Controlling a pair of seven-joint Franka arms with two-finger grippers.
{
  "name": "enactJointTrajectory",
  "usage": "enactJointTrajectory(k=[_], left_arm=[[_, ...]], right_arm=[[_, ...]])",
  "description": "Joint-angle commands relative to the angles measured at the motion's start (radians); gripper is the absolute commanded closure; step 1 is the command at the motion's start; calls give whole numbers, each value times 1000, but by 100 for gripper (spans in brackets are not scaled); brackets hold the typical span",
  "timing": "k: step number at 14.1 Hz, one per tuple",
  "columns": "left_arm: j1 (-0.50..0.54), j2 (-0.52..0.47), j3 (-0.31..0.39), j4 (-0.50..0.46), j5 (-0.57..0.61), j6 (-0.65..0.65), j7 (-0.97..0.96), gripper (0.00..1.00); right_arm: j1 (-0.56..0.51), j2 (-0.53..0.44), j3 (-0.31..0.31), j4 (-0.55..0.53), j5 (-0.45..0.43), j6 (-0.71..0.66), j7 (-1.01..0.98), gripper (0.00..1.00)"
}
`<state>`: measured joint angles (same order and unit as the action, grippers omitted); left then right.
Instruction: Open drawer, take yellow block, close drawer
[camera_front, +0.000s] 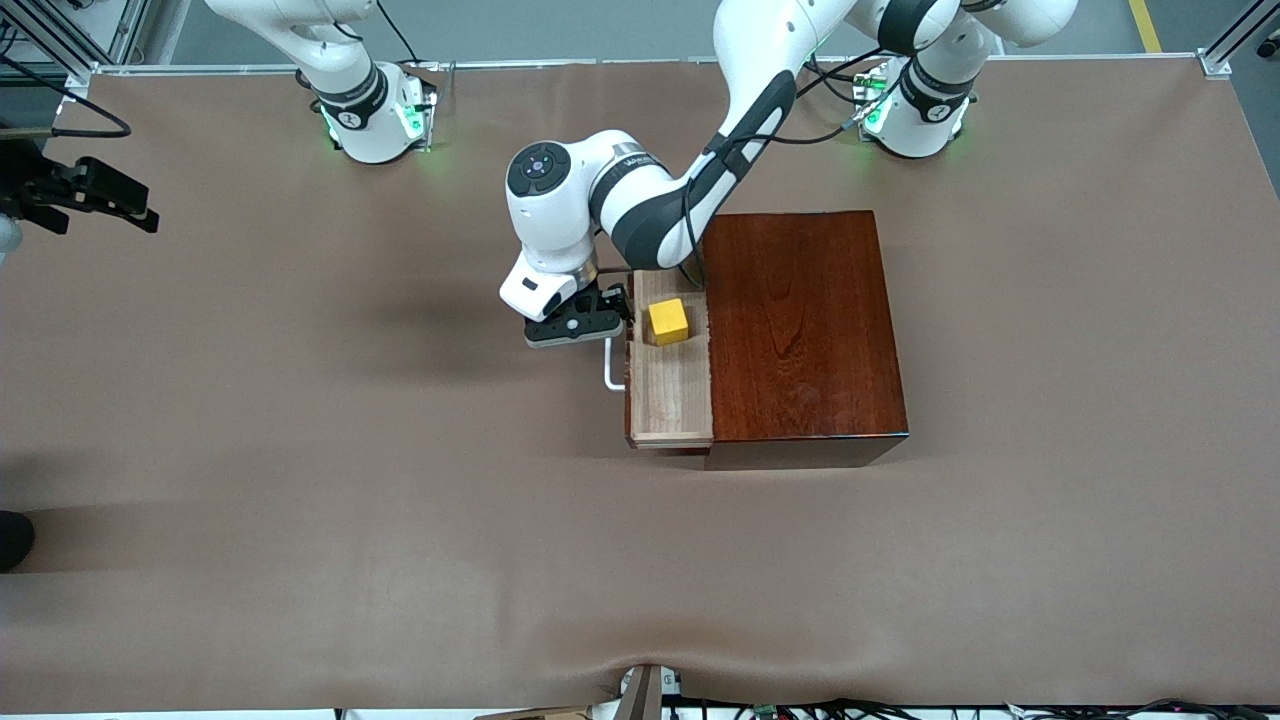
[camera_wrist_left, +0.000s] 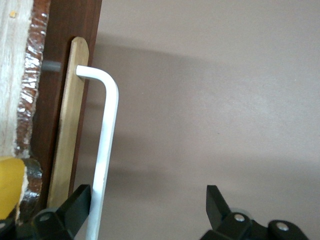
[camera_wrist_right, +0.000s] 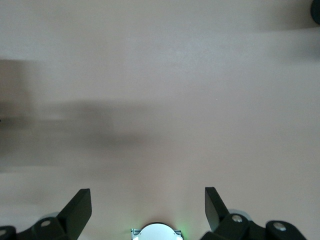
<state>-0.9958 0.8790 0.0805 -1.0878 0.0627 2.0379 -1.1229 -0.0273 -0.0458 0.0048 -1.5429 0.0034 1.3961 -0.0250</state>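
The right gripper (camera_wrist_right: 148, 205), fingers spread apart and holding nothing, waits above bare table (camera_front: 300, 450) at the right arm's end, at roughly 9 o'clock from the box (camera_front: 800, 330). The left gripper (camera_front: 575, 325), fingers apart, sits at the white handle (camera_front: 612, 366), one finger (camera_wrist_left: 75, 205) just beside the bar, nothing clamped. The drawer (camera_front: 668, 385) stands pulled out of the box toward 9 o'clock, with the yellow block (camera_front: 668, 321) resting inside it, near its 12 o'clock end.

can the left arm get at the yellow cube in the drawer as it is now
Probably yes. The pale-wood drawer tray stands pulled out of the dark reddish wooden box, the small yellow cube lies uncovered in it, and the left gripper hangs beside it, jaws open.
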Motion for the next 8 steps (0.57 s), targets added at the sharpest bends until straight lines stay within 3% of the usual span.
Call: enactJointTrajectory(k=[1,8], left_arm=[[-6,31,-10,42,-38,67,-25,0],[6,-49,-1,35,-76,-2,-18,0]], right_arm=[[7,6,-2,17,0,-12,2,0],[6,9,-2,12,-2,-12,-1,0]])
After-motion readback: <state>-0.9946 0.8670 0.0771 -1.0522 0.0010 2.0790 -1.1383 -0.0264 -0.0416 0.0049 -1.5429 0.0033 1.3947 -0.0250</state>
